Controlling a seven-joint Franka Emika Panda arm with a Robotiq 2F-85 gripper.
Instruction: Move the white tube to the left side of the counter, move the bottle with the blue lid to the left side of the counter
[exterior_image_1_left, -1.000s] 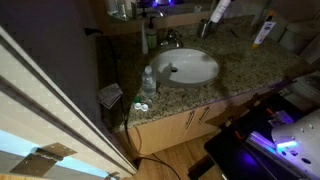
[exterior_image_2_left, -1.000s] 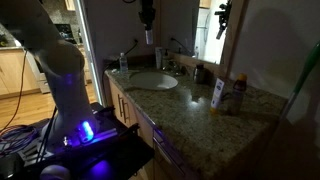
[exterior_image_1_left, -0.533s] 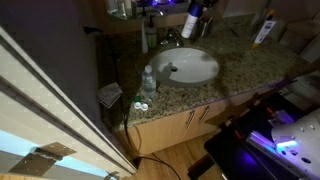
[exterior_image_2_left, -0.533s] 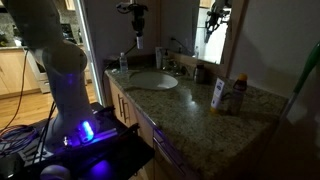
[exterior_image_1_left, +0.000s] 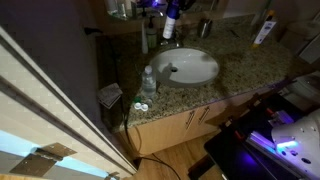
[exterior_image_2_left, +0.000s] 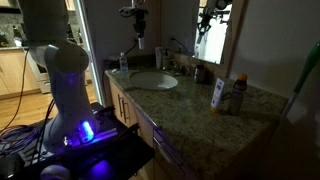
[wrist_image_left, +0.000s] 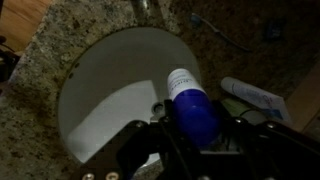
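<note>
Your claw (wrist_image_left: 197, 128) is clamped on the small pale bottle with the bright blue lid (wrist_image_left: 192, 102), jaws on either side of it. It hangs in the air above the oval white sink (wrist_image_left: 100, 95) set in the speckled brown-grey granite tabletop (wrist_image_left: 55, 35). So you are in the carry of the bottle step, with the bottle not yet set down.

The slim white squeeze tube (exterior_image_2_left: 217, 93) stands upright in an exterior view, well apart from the sink towards one end of the tabletop. I judge that the tube step is not done, though I cannot tell for sure which end counts as left.

Next you need to clear the basin, pick bare granite near the clear plastic water bottle (exterior_image_1_left: 148, 82), lower until the base touches, and only then let go.

The sink looks empty; the held bottle is capped and its contents are hidden; whether the water bottle holds anything is too dark to tell
</note>
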